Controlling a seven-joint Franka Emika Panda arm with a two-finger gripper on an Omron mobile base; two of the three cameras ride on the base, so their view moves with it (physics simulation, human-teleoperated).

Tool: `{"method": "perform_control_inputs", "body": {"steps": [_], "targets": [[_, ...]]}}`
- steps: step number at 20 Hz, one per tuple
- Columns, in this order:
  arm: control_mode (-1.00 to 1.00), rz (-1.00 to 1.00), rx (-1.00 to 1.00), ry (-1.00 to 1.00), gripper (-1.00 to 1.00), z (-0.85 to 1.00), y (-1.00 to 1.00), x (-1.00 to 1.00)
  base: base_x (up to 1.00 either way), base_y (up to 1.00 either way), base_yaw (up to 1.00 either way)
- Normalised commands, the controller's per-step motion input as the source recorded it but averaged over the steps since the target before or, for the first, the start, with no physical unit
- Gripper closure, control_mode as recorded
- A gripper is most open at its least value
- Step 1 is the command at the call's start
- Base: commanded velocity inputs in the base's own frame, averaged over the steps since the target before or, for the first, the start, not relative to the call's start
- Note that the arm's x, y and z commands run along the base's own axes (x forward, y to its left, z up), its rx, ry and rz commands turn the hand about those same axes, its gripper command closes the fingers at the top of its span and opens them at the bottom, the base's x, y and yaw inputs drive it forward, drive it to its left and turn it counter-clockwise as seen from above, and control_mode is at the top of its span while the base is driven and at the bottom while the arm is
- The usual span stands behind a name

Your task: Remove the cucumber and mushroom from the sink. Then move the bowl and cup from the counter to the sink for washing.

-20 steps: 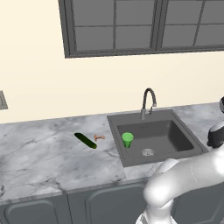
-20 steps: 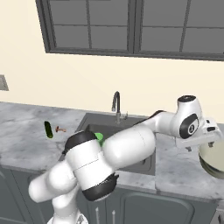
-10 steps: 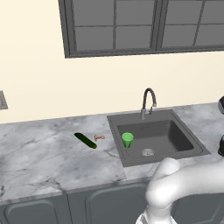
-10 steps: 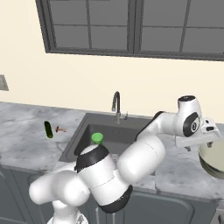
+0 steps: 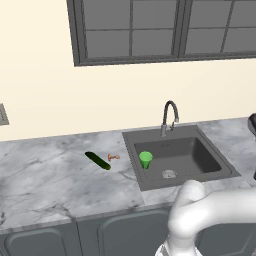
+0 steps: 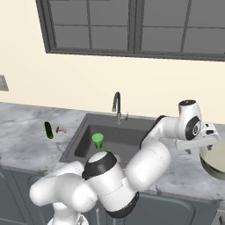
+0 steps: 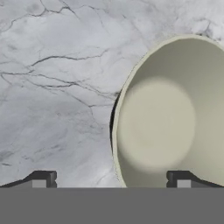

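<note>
The pale beige bowl (image 7: 175,118) sits on the marbled counter (image 7: 57,87), at the far right in the right base view (image 6: 215,159). My gripper (image 7: 111,180) hangs open just above the bowl's left rim (image 6: 201,147), one fingertip (image 7: 179,179) over the bowl's inside, the other over bare counter. Nothing is held. The green cup (image 5: 145,159) stands upright inside the dark sink (image 5: 210,150), at its left side (image 6: 98,140). The dark green cucumber (image 5: 97,160) and the small orange-brown mushroom (image 5: 113,157) lie on the counter left of the sink.
A curved metal faucet (image 5: 170,117) rises at the sink's back edge. A wall with a dark-framed window (image 5: 150,30) stands behind the counter. My own arm's bulky white links (image 6: 110,180) reach across in front of the sink. Dark cabinet doors (image 5: 50,240) run below.
The arm's lower links have swung and now cover less of the sink. The hand has stayed by the bowl's left rim, jaws open throughout. Cup, cucumber and mushroom have not moved.
</note>
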Motion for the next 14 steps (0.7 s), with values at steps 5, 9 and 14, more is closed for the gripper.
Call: {"method": "perform_control_inputs", "body": {"steps": [5, 9, 14], "targets": [[-1.00, 0.00, 0.00, 0.00, -1.00, -0.20, -0.09, 0.12, 0.00, 0.00, 0.00], [-1.00, 0.00, 0.00, 0.01, -1.00, -0.15, -0.11, 0.16, 0.00, 0.00, 0.00], [-1.00, 0.00, 0.00, 0.00, -1.00, -0.12, -0.13, 0.20, 0.00, 0.00, 0.00]]}}
